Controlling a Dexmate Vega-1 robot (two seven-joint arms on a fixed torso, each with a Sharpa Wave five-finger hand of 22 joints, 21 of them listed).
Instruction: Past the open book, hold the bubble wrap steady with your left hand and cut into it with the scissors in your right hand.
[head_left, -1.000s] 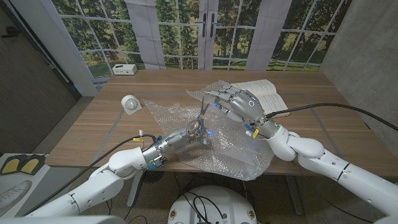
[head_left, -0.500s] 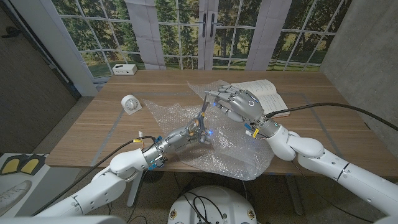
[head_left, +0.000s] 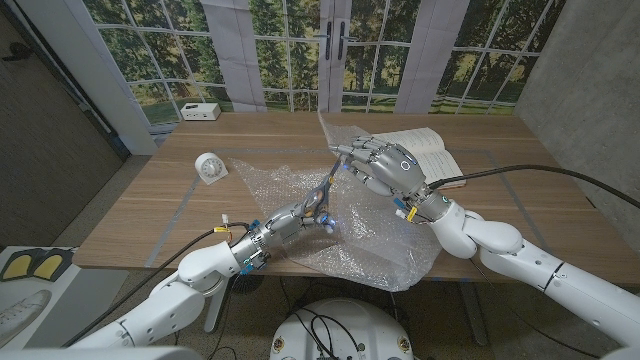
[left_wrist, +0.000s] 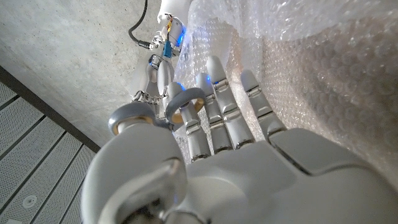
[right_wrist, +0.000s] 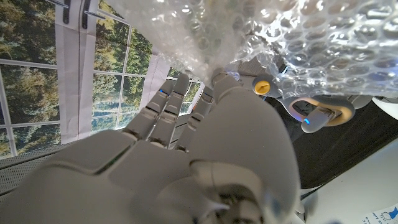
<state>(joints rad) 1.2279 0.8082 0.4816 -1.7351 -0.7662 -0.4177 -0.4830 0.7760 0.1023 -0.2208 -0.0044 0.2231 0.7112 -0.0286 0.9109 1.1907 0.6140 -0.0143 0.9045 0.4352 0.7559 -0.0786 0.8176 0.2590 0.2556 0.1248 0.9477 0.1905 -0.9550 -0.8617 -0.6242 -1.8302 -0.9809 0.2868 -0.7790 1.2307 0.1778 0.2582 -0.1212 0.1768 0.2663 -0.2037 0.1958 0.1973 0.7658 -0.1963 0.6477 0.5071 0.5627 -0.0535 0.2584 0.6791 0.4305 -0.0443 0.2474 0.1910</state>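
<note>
The bubble wrap (head_left: 340, 225) is spread over the middle of the wooden table (head_left: 150, 205), reaching from near the far side to the near edge, where it hangs over. One corner of the sheet is lifted into a peak at the fingertips of the right hand (head_left: 385, 168), just to the left of the open book (head_left: 425, 150). The sheet is seen pinched between that hand's closed fingers (right_wrist: 163, 109) in the right wrist view, the wrap rising straight off them. The scissors (head_left: 322, 195) are held in the left hand (head_left: 300, 213), a finger passed through a yellow-lined handle ring (left_wrist: 185, 106), with the blades pointing up toward the lifted corner. The remaining left fingers (left_wrist: 219, 109) lie straight against the wrap. Whether the blades touch the sheet cannot be told. A small white clock (head_left: 210, 168) stands on the table to the left of the wrap, and a white box (head_left: 200, 111) sits at the far left corner.
</note>
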